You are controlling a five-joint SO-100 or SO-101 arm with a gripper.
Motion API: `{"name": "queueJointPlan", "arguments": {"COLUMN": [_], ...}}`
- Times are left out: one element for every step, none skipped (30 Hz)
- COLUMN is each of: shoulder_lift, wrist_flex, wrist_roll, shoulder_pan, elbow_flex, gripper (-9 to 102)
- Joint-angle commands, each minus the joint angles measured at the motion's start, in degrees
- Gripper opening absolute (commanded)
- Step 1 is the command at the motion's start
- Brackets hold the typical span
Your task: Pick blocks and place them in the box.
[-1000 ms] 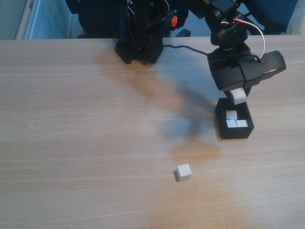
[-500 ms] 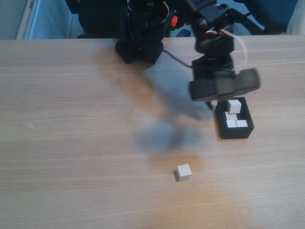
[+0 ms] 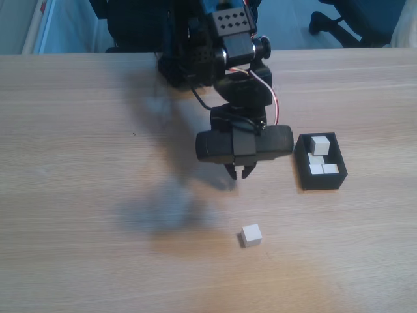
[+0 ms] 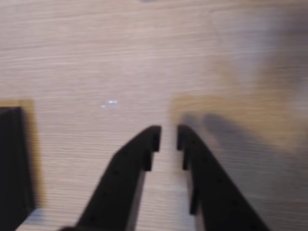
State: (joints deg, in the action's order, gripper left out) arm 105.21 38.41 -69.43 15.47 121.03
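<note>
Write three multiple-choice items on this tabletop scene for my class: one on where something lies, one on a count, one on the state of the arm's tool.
1. In the fixed view, where is the lone block on the table?
A. Inside the box
B. On bare wood, nearer the camera than the tool
C. Between the tool's fingers

2. How many blocks show inside the box?
A. One
B. Four
C. Eight

3. How is the tool?
A. Nearly closed, holding nothing
C. Clamped on a block
B. Gripping the box wall

Answers:
1 B: the lone block sits on the table, below the tool in the picture.
2 B: four white cubes lie in the box.
3 A: the wrist view shows a narrow gap with only wood between the fingers.
</note>
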Motion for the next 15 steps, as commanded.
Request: {"name": "queueJointPlan", "arguments": {"shoulder_lift": [-1.1,-1.8,-2.8,-3.8,-4.8,-6.0,-7.0,-8.1,-9.1,-10.0,-10.7,-11.3,-11.8,-12.3,-12.8], "wrist_flex": [-2.1,-3.3,-4.7,-5.9,-7.3,-8.4,-9.1,-9.3,-9.3,-9.4,-9.4,-9.5,-9.9,-10.4,-10.8], "wrist_roll": [-4.5,-5.7,-6.5,-7.5,-8.1,-8.2,-8.2,-8.2,-7.9,-7.6,-7.3,-7.1,-6.8,-6.6,-6.5], "shoulder_pan": [-1.8,-2.3,-2.7,-3.1,-3.4,-3.7,-3.9,-4.0,-4.0,-4.1,-4.2,-4.2,-4.2,-4.2,-4.2], "elbow_flex": [-2.4,-2.4,-2.4,-2.6,-2.9,-3.6,-4.5,-5.6,-6.9,-8.1,-9.1,-10.0,-10.7,-11.3,-11.9], "gripper": [0,0,0,0,1,2,2,3,3,4,4,5,6,7,7]}}
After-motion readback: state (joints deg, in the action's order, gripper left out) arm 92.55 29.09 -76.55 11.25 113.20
